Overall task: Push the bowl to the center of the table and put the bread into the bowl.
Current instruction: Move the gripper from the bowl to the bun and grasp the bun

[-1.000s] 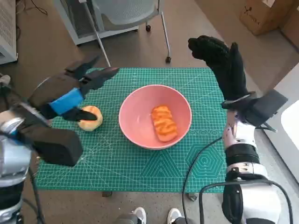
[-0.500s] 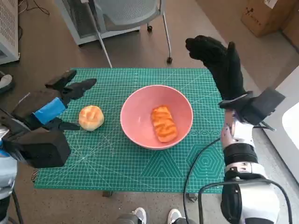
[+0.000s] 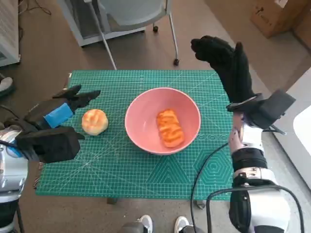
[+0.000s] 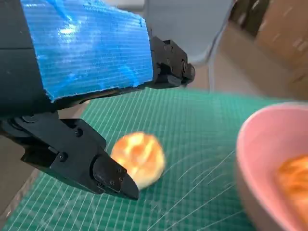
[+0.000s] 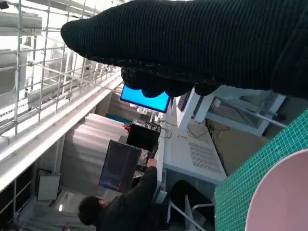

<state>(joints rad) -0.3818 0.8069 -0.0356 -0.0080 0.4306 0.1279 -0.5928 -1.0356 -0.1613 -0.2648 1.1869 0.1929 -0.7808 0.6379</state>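
No readable text in any view, faint print along the green cutting mat (image 3: 146,174) edge too small to read, mark on cardboard box (image 3: 277,14) upper right illegible

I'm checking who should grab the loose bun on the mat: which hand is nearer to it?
Left. The left hand hovers just beside the bun, not touching it. The right hand is raised beyond the bowl, on the far side from the bun.

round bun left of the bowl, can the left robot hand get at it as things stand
Probably yes. The left robot hand is open beside the round bun, which lies bare on the green mat apart from the pink bowl, with nothing between them.
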